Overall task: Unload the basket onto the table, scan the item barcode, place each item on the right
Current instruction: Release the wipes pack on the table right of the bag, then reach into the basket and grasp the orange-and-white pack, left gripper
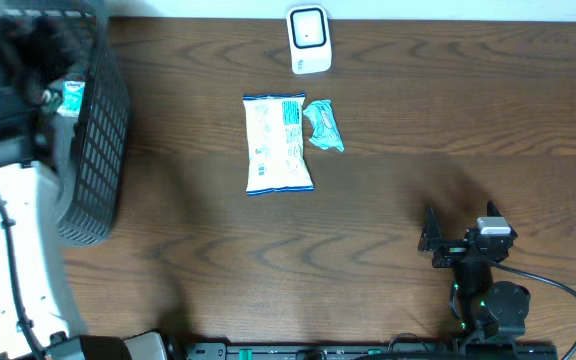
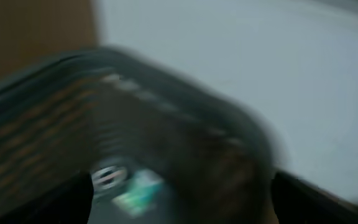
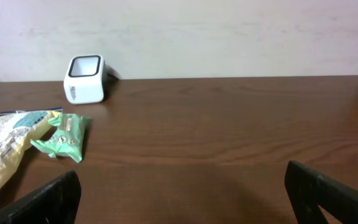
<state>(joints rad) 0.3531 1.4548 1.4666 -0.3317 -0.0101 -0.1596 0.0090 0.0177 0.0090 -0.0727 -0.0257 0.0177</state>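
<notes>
Blur smears the whole left wrist view: the basket (image 2: 185, 84) and a teal item (image 2: 135, 191) inside it are indistinct.

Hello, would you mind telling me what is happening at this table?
The left gripper is open at the basket, above a small packet inside. The right gripper rests open, holding nothing. A white bag and a teal packet lie before the scanner. Nothing is being scanned.

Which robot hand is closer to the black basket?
Left. The left gripper hangs over the basket; the right gripper sits across the table, near its front-right edge.
</notes>
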